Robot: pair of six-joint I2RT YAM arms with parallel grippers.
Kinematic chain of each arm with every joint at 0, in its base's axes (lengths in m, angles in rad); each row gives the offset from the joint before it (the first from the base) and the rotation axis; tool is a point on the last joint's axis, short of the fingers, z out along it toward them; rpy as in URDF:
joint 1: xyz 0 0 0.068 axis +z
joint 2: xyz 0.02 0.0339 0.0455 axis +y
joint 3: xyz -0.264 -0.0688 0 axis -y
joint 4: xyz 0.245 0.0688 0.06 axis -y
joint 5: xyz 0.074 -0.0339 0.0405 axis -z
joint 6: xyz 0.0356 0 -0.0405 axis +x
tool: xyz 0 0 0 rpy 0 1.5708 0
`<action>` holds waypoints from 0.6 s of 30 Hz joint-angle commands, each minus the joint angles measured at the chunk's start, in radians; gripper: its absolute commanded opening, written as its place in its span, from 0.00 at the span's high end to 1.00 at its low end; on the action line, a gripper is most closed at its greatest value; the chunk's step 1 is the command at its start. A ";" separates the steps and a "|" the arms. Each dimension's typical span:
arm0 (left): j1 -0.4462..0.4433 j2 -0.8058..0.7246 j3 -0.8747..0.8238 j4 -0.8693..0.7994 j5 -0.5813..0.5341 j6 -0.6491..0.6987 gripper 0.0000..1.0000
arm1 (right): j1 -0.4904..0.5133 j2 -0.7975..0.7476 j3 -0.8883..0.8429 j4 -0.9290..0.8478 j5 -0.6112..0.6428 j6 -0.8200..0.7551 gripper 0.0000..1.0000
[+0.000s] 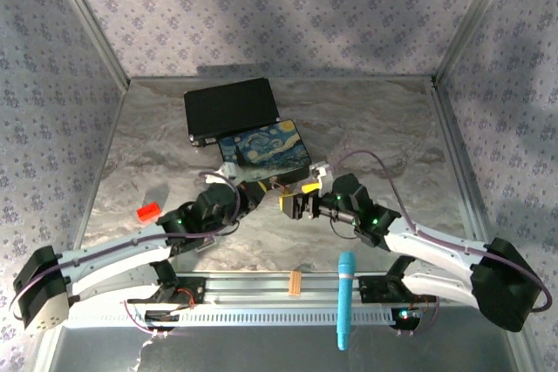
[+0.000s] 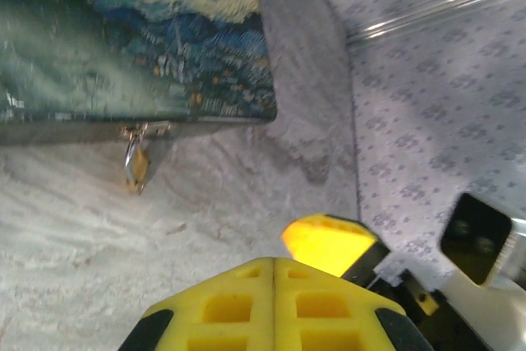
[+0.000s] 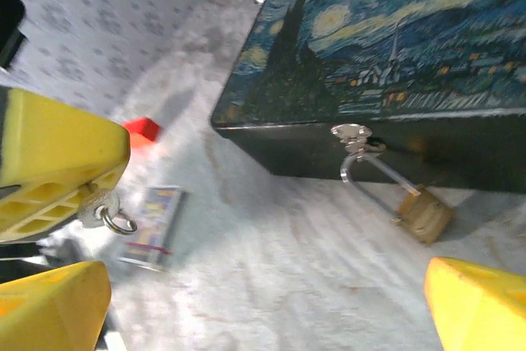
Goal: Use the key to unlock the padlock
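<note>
Right wrist view: one brass padlock [image 3: 425, 215], thin silver U shackle hooked through metal clasp [image 3: 353, 136] on front of Starry-Night painted box [image 3: 386, 47], hanging low over marbled counter [image 3: 271, 244]. One key [image 3: 100, 210], slim metal with ring, pinched in left hand [image 2: 273, 273], ribbed yellow fingers together. Right hand [image 3: 267, 281] fingers wide apart. One red block [image 3: 141, 129], one printed card [image 3: 152, 223].

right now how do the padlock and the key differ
The padlock is a chunky brass block; the key is slim, greyish, with a ring. The padlock hangs by its shackle from the box clasp; the key is pinched in the left pincer. Both are small metal pieces.
</note>
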 commanded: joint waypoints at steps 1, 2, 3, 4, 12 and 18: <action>0.016 -0.053 -0.036 0.186 0.063 0.130 1.00 | -0.030 0.023 0.003 0.274 -0.291 0.209 0.03; 0.016 -0.067 -0.037 0.194 0.072 0.148 1.00 | -0.034 0.035 0.004 0.322 -0.309 0.239 0.04; 0.016 -0.081 -0.040 0.196 0.078 0.165 1.00 | -0.041 0.048 0.004 0.371 -0.325 0.271 0.05; 0.016 -0.098 -0.047 0.210 0.081 0.173 1.00 | -0.046 0.065 0.007 0.406 -0.343 0.296 0.08; 0.018 -0.135 -0.106 0.395 0.137 0.194 1.00 | -0.037 0.178 0.062 0.557 -0.413 0.376 0.30; 0.017 -0.131 -0.093 0.389 0.148 0.207 1.00 | -0.030 0.192 0.062 0.611 -0.416 0.403 0.44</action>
